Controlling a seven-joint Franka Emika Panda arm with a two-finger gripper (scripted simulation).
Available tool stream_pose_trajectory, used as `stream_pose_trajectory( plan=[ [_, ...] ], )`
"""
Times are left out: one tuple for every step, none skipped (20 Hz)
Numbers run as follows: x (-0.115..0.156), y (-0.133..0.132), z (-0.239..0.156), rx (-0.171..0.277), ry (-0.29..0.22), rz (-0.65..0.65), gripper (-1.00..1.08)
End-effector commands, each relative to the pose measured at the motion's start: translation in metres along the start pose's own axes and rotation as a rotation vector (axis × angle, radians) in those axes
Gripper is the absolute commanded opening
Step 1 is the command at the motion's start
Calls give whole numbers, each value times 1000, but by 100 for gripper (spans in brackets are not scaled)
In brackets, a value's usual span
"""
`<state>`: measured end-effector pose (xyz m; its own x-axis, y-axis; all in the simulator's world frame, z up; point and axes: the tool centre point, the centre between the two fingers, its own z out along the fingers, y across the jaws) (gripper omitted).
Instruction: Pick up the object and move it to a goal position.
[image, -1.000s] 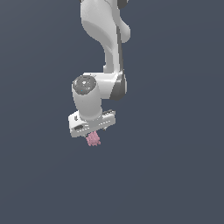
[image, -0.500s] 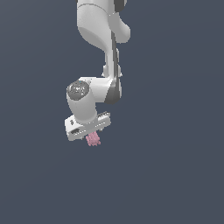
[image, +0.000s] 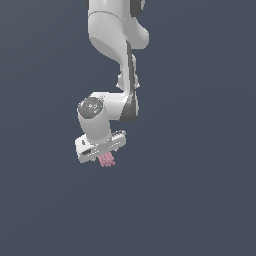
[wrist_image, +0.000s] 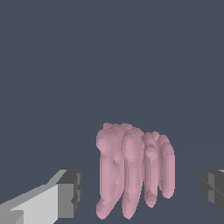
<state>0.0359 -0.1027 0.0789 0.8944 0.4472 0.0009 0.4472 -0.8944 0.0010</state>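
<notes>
Featureless slate-grey backdrop surrounds the white arm's gripper (image: 106, 159), fingers spread apart beside the pink object (wrist_image: 133, 173) without touching it, apparently at the grasp step, with closing judged next.

Plain dark blue-grey surface (image: 200, 200); cannot tell if anything rests on it.

Open, featureless grey lies all around the pincer (image: 105, 159); only the pink object (wrist_image: 133, 173) sits between its fingers.
</notes>
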Motion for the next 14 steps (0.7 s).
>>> stream_pose_trajectory(
  plan=[
    [-1, 0, 14, 1, -1, -1, 100],
    [-1, -1, 19, 1, -1, -2, 100],
    [-1, -1, 24, 1, -1, -2, 100],
    [-1, -1, 27, 1, -1, -2, 100],
    [-1, -1, 30, 1, -1, -2, 100],
    [-1, 0, 33, 1, -1, -2, 100],
    [-1, 0, 34, 1, -1, -2, 100],
    [-1, 0, 35, 1, -1, -2, 100],
    [0, 0, 35, 1, -1, -2, 100],
    [0, 0, 34, 1, -1, -2, 100],
    [0, 0, 34, 1, -1, -2, -100],
    [0, 0, 34, 1, -1, -2, -100],
    [0, 0, 34, 1, -1, -2, -100],
    [0, 0, 34, 1, -1, -2, -100]
  ],
)
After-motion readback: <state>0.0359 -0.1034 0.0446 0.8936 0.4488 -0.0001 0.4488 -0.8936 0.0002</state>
